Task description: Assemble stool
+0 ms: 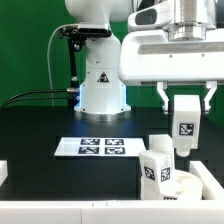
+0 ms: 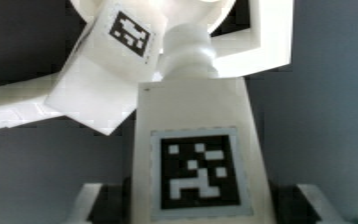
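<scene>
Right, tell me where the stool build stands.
Done: one leg already stands upright on the seat disc. In hand: the gripper is shut on a second leg, held above the seat. Left: seating this leg; whether more legs remain cannot be seen.

The tabletop (image 1: 40, 125) is black. The marker board (image 1: 101, 147) is white, printed with black square tags. The held leg (image 1: 184, 122) is white and carries a black-and-white square tag; in the wrist view that tag shows a pixelated black pattern on white. The seat (image 1: 190, 185) and its fitted legs (image 1: 155, 168) are white, tagged likewise. The fingers (image 1: 163, 95) are white.
</scene>
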